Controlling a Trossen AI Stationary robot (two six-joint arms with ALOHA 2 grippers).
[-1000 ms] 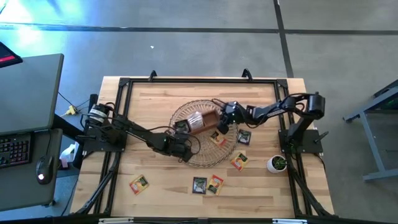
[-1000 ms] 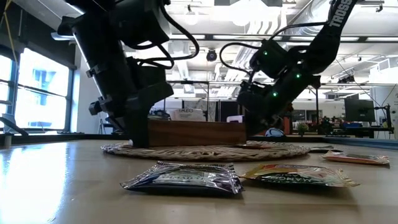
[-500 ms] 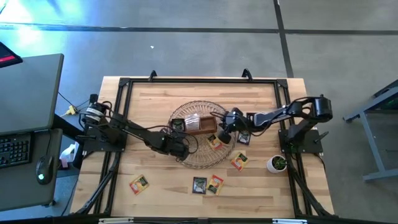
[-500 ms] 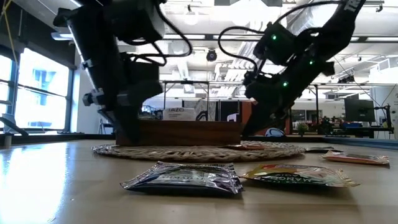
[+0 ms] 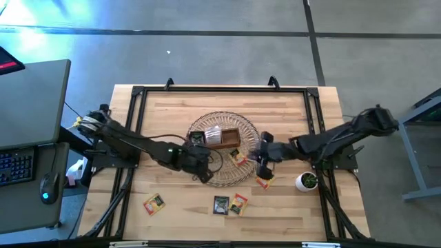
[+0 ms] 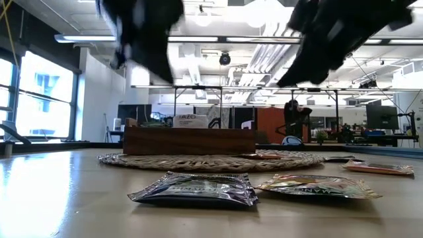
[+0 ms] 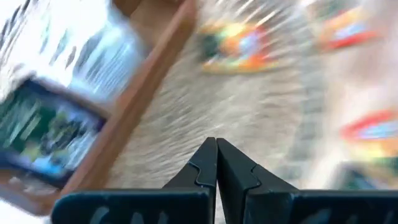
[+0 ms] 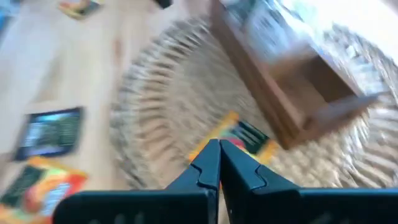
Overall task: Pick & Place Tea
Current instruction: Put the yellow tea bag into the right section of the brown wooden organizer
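The brown wooden tray (image 5: pixel 219 137) stands on the round wicker basket (image 5: pixel 224 172). It holds a black sachet (image 5: pixel 198 138) and a white sachet (image 5: pixel 213 131). An orange sachet (image 5: pixel 239 158) lies on the basket's weave. My left gripper (image 5: pixel 201 164) hovers shut over the basket's near-left part, seen in its wrist view (image 7: pixel 216 155). My right gripper (image 5: pixel 261 156) hovers shut at the basket's right rim (image 8: pixel 219 155). Both arms show only as raised dark blurs in the low view.
Loose sachets lie flat on the table near the basket: an orange one (image 5: pixel 264 180), a black one (image 5: pixel 221 204) beside an orange one (image 5: pixel 238 204), and another orange one (image 5: pixel 154 203). A small potted plant (image 5: pixel 306 181) stands by the right arm's base.
My right gripper has drawn back from the tray toward the table's right and near edge, and risen. My left gripper has lifted up off the basket's left side. The tray has turned and slid a little toward the left on the basket.
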